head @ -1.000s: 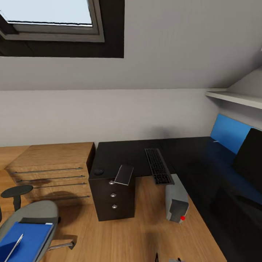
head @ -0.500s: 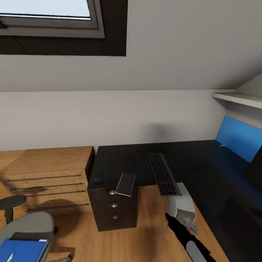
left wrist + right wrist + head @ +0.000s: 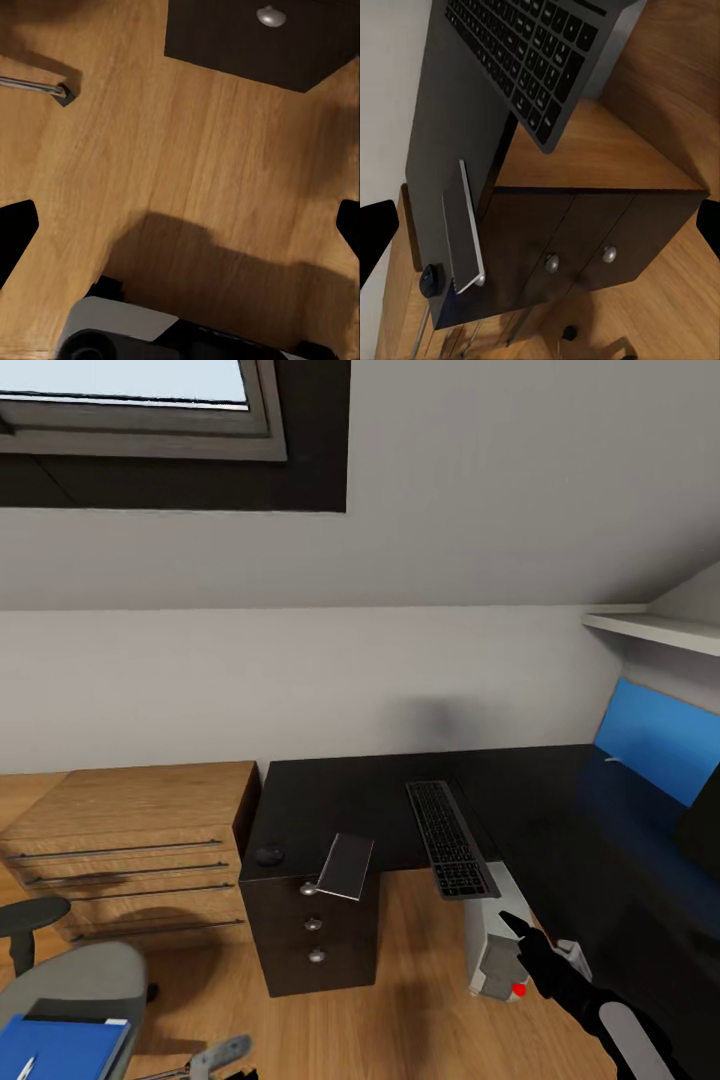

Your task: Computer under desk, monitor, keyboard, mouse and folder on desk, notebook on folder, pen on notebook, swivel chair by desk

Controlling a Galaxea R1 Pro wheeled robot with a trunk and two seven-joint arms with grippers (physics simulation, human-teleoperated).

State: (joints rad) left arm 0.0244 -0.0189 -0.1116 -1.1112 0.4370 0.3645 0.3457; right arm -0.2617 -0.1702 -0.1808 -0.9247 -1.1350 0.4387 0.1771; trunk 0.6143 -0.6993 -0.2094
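While right gripper (image 3: 512, 923) hovers by computer (image 3: 493, 945) under bench (image 3: 370, 800), fingers' spread unclear; keyboard (image 3: 449, 839), mouse (image 3: 268, 854), notebook (image 3: 346, 866) on bench; folder (image 3: 55, 1048) on swivel chair (image 3: 90, 975), unmoved.

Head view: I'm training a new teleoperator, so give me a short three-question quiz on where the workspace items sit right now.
1. True or false: the keyboard lies entirely on the desk.
2. Which item rests on the swivel chair? A) folder B) mouse C) monitor
3. Fill in: the computer stands on the ____.

Key:
1. False; its near end overhangs the desk edge.
2. A.
3. Floor, beside the desk, with the right gripper close in front of it.
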